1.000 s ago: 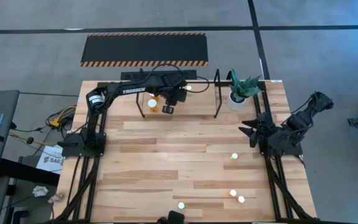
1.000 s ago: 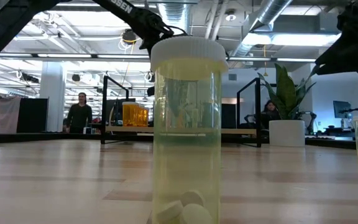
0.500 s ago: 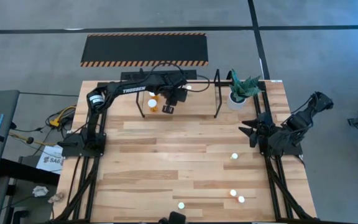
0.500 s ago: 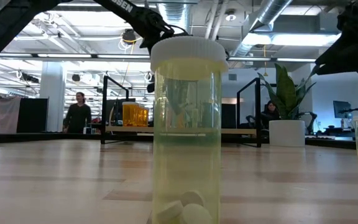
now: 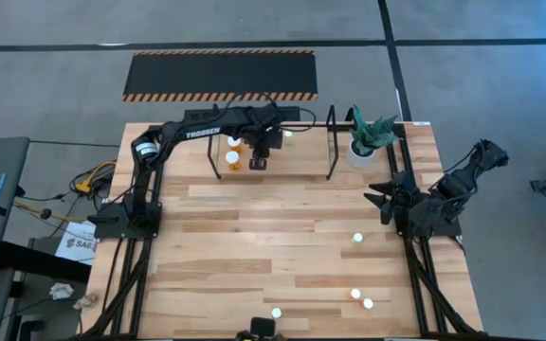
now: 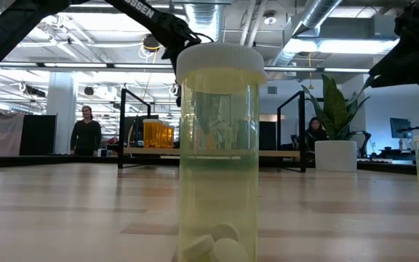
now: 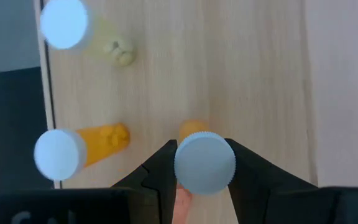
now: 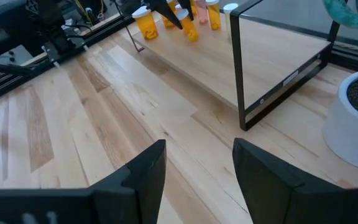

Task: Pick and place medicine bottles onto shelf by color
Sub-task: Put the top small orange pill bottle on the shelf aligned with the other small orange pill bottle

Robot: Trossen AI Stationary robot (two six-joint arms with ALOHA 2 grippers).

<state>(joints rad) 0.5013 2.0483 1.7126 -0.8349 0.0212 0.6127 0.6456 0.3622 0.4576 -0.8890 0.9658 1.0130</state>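
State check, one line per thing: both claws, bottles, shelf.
left claw: over the shelf, shut on orange bottle
right claw: open, empty, waiting at the table's right side
shelf: at the table's far edge, five other bottles standing on its floor
bottles left on table: four, upright, capped, near right part
pale bottle: upright, capped, pills at bottom

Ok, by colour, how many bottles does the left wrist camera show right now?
Orange: 2, the free orange bottle and the held orange bottle in the left gripper
Pale: 1, the pale bottle
Pink: 1, the pink bottle
Total: 4
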